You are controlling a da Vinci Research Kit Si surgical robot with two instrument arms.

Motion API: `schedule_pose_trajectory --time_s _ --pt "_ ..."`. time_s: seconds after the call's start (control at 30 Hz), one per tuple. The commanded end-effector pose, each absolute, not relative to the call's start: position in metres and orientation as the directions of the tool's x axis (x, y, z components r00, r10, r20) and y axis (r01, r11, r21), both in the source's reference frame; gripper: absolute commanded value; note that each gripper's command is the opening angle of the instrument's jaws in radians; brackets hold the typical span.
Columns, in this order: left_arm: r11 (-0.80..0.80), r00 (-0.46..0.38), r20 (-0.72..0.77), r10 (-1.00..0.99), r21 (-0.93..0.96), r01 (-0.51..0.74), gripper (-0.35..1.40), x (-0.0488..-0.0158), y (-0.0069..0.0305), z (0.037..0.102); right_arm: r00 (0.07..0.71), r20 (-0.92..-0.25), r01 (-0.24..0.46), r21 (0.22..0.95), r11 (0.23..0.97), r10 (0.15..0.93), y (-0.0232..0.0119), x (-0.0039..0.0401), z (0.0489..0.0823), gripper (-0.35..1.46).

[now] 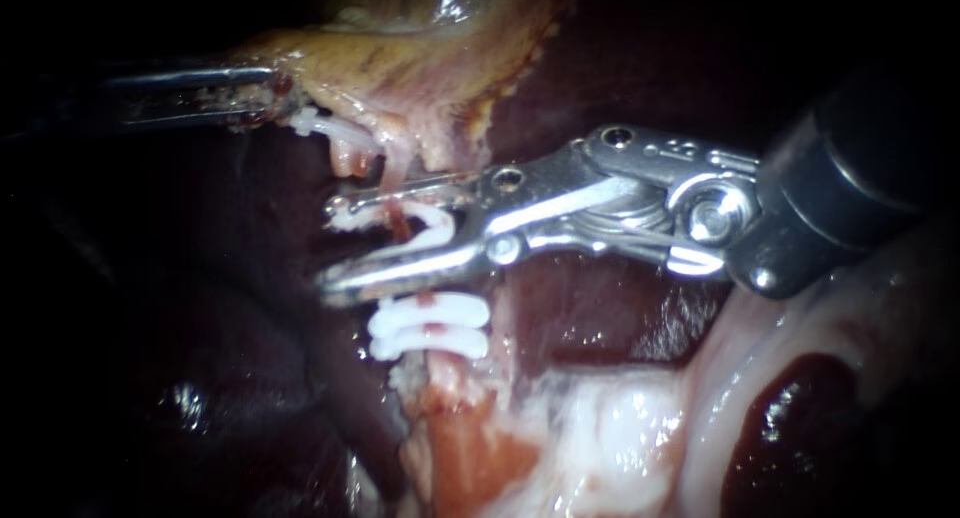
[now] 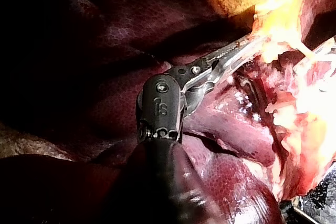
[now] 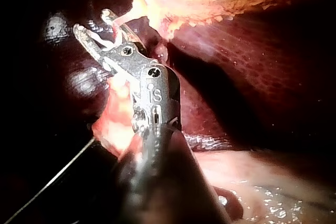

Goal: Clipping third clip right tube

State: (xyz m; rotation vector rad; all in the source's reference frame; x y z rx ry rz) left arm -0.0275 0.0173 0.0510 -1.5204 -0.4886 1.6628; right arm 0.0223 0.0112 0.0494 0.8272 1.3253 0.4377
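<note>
My right instrument [image 1: 330,240] comes in from the right, its jaws standing apart across the right tube [image 1: 398,221]. They hold a white clip [image 1: 432,221] that curves around the tube. Just below, two white clips [image 1: 430,328] sit closed on the same tube. My left instrument [image 1: 262,96] reaches in from the left, its jaws shut on the yellowish gallbladder [image 1: 400,63] edge. Another white clip [image 1: 330,128] lies beside those jaws. In the right wrist view the right instrument [image 3: 93,20] carries the clip [image 3: 105,39]. The left wrist view shows the left instrument [image 2: 252,43] buried in bright tissue.
Dark liver [image 1: 620,68] surrounds the field behind and to the left. Pale, raw tissue [image 1: 600,428] spreads below the clipped tube, with a dark red pocket [image 1: 790,418] at the lower right. A short stump [image 1: 345,158] hangs under the gallbladder edge.
</note>
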Motion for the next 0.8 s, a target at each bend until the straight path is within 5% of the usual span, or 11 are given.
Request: schedule_pose_trajectory --time_s 0.03,0.33,0.8 --pt "-0.595 0.056 -0.637 0.769 -0.745 -0.302 -0.35 -0.0275 0.0173 0.051 0.222 -0.671 0.169 0.741 0.65 0.708 0.0113 0.0222 0.0494 0.05" --pt "-0.595 0.056 -0.637 0.769 -0.744 -0.303 -0.35 -0.0275 0.0173 0.0511 0.232 -0.612 0.15 0.791 0.594 0.756 0.0113 0.0216 0.0493 -0.35" --pt "-0.596 0.056 -0.638 0.768 -0.744 -0.303 -0.35 -0.0276 0.0173 0.0512 0.255 -0.587 0.118 0.807 0.578 0.768 0.0105 0.0212 0.0499 -0.35"
